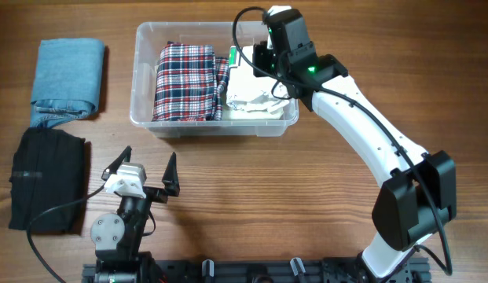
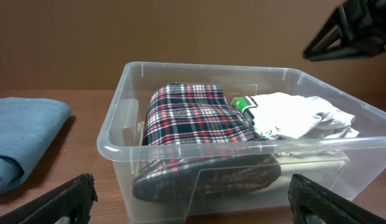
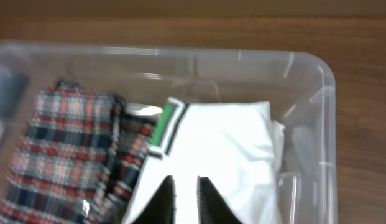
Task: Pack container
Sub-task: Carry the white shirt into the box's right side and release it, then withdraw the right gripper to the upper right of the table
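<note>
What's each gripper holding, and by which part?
Left gripper: nothing, jaws wide open. Right gripper: jaws nearly closed over the white garment in the container; an actual pinch cannot be told.

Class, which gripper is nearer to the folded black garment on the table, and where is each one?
Left. The left gripper hovers open just beside the black garment, apart from it; the right gripper is over the white garment inside the container.

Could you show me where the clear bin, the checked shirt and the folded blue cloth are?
clear bin (image 1: 204,128), overhead view, on its front wall.
checked shirt (image 1: 185,82), overhead view, on the middle of its folded top.
folded blue cloth (image 1: 68,72), overhead view, on the centre of its top.
</note>
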`<state>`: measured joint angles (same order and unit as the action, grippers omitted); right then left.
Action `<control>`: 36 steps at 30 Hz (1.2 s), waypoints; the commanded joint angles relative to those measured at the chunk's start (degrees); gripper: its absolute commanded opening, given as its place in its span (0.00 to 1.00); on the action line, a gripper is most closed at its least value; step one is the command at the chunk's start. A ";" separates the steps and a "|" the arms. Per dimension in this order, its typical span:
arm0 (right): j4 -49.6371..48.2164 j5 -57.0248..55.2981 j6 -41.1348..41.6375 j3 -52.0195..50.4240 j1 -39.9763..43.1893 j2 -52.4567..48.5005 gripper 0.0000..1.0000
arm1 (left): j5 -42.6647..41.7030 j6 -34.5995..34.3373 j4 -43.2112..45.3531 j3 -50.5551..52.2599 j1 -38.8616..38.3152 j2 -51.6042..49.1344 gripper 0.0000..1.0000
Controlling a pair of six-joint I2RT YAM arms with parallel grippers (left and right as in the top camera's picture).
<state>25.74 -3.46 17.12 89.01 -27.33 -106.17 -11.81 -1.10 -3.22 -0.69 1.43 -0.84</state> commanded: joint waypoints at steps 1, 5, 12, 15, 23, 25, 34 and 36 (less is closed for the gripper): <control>2.64 0.04 -6.67 -0.13 -0.13 -0.37 0.04 | 0.35 0.70 -0.07 0.35 -0.33 0.31 1.00; 5.01 0.04 -7.10 -0.46 -0.13 -4.76 0.04 | 0.35 0.70 -0.07 0.35 -0.31 0.31 1.00; 5.86 0.04 -7.08 -0.46 -0.13 -16.76 0.04 | 0.35 0.70 -0.07 0.35 -0.31 0.31 1.00; 6.03 0.02 -7.08 -0.33 -0.13 -17.35 0.04 | 0.33 0.70 -0.07 0.35 -0.31 0.31 1.00; 9.53 0.42 -8.17 9.05 -0.15 -10.58 0.22 | 0.35 0.68 -0.07 0.35 -0.31 0.31 1.00; 10.69 0.94 -8.13 11.45 -0.13 -4.83 0.44 | 0.33 0.70 -0.07 0.35 -0.31 0.31 1.00; 13.66 -1.90 -0.44 11.69 12.74 11.17 1.00 | 0.33 0.70 -0.07 0.35 -0.31 0.31 1.00; 16.65 -1.42 3.04 11.69 19.10 11.02 1.00 | 0.33 0.70 -0.07 0.35 -0.31 0.31 1.00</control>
<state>40.34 -4.34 13.98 100.64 -14.74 -94.63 -11.81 -1.10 -3.22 -0.69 1.43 -0.84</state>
